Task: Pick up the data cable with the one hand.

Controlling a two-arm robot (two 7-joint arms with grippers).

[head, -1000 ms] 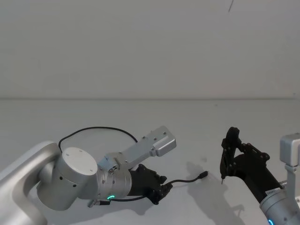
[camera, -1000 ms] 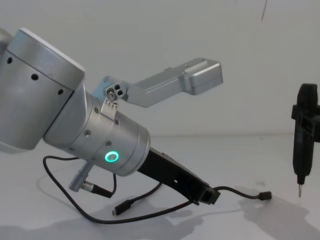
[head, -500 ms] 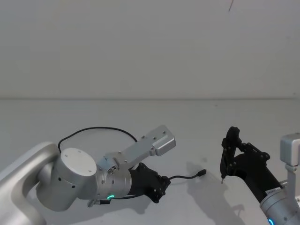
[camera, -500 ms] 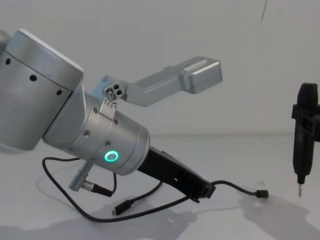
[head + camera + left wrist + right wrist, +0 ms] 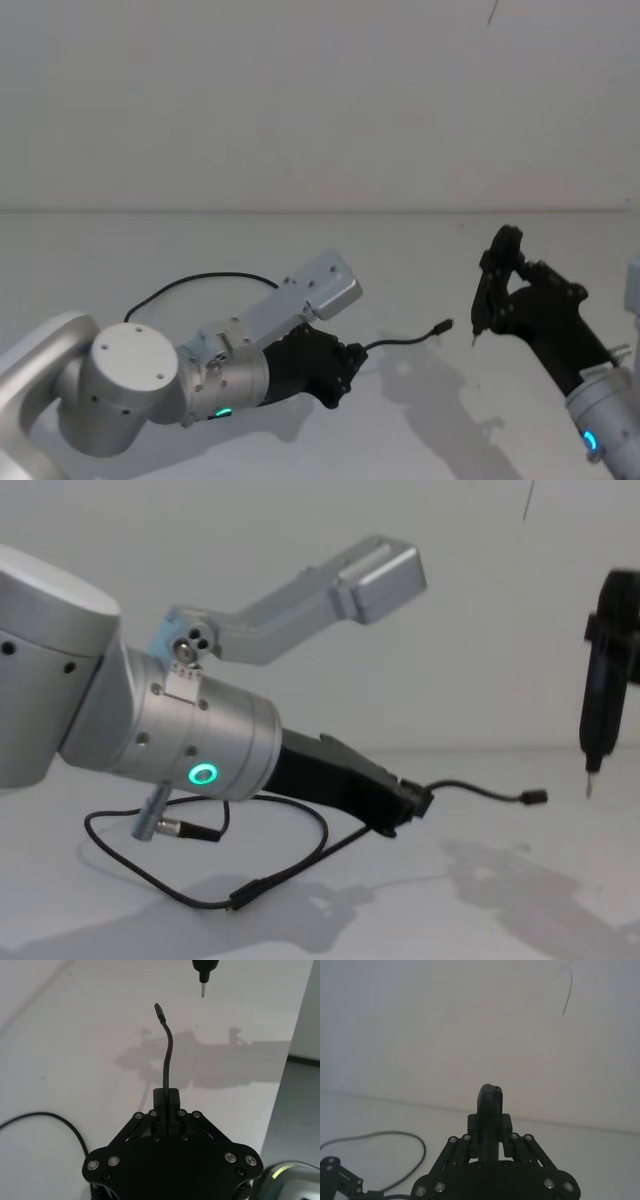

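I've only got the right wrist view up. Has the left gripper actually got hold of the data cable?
Observer: Yes. The left wrist view shows the left gripper, jaws shut on the data cable.
Operator: Is it lifted?
Observer: In the chest view its end plug sticks out in the air above the table.
Operator: Anything near that plug?
Observer: The head view shows the right gripper holding a slim black tool, its tip beside the plug, not touching.
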